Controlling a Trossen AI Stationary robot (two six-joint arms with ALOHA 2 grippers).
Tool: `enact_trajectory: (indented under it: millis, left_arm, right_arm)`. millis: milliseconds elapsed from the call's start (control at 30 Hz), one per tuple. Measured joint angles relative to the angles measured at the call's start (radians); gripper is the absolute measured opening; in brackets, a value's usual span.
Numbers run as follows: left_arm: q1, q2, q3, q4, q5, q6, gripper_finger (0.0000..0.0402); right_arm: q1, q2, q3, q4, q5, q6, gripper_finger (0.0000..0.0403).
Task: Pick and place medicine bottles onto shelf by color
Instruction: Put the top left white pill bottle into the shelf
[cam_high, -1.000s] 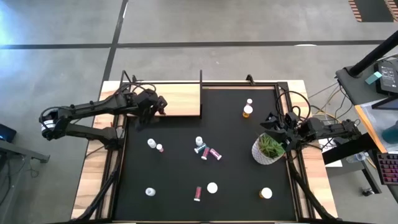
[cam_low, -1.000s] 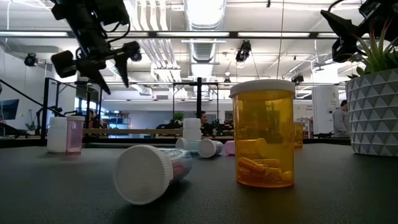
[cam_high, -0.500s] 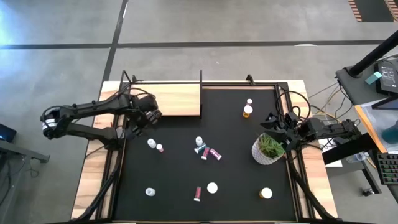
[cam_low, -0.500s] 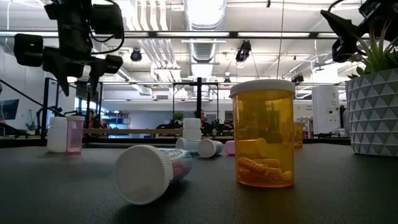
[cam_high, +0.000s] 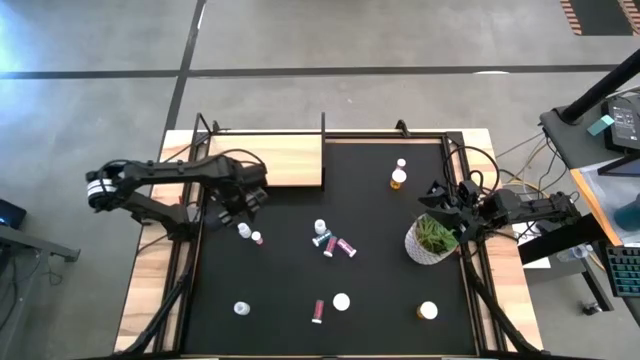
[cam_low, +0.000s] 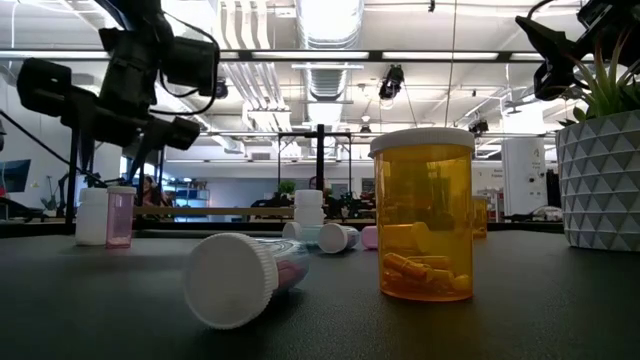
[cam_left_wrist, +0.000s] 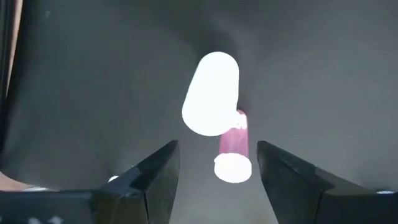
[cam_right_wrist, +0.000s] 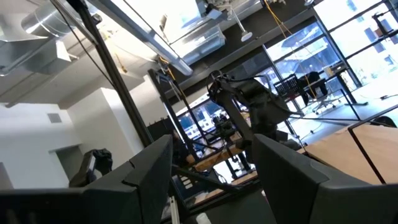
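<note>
Two dark jointed arms, white band on left arm (cam_high: 97, 187), black cables, flat dark tapered claw fingers (cam_left_wrist: 155, 177)

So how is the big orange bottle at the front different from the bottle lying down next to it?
The clear orange plastic bottle stands upright; the clear pinkish bottle lies on its side. The orange bottle's white cap sits on top; the pinkish bottle's cap faces the camera. The orange bottle shows pills inside; the pinkish bottle's contents cannot be made out. Both have white caps and rest on the black table mat.

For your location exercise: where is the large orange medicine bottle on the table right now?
In the high view the orange bottle stands upright on the mat's near part, beside the lying pinkish bottle and nearer than the plant pot.
</note>
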Motion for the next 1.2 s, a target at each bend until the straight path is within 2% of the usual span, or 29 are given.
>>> enact_trajectory:
  millis: [133,400,567,900,1200]
  left_arm:
    - [-0.016,-0.003,0.001,0.004,-0.003,-0.001,0.0213]
    - [-0.022,-0.016,0.001,0.004,-0.028,-0.006,0.0292]
    - [-0.030,-0.016,-0.001,-0.021,-0.041,-0.007,0.0323]
    - [-0.074,-0.015,-0.040,0.010,-0.125,-0.013,0.0328]
    - [-0.077,-0.016,-0.124,0.127,-0.129,-0.031,0.0328]
  right_arm:
    - [0.000,0.000,0.000,0.000,0.000,0.000,0.0212]
    - [0.000,0.000,0.000,0.000,0.000,0.000,0.0212]
    - [0.000,0.000,0.000,0.000,0.000,0.000,0.0212]
    - [0.000,0.000,0.000,0.000,0.000,0.000,0.0212]
    - [0.000,0.000,0.000,0.000,0.000,0.000,0.0212]
